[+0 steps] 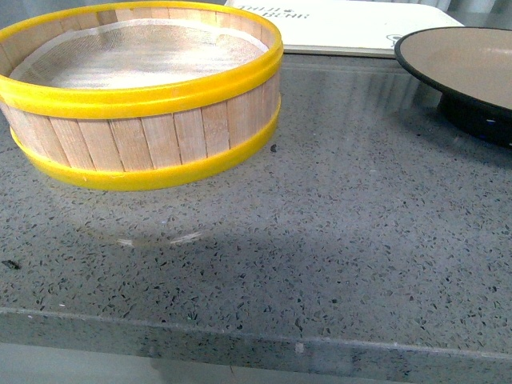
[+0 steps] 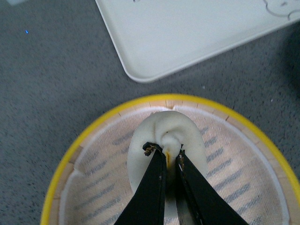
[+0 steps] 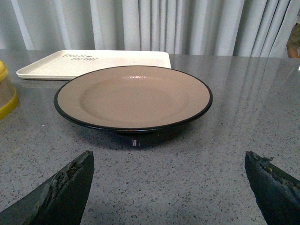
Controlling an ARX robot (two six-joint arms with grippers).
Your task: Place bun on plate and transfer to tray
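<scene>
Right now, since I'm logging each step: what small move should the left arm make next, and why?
Probably move across toward the empty plate: the left gripper is pinched on the bun above the steamer basket, whose wall it has already cleared.

The tray (image 3: 140, 60) carries two short lines of grey print (image 3: 80, 57) — too small and blurred to read.
</scene>
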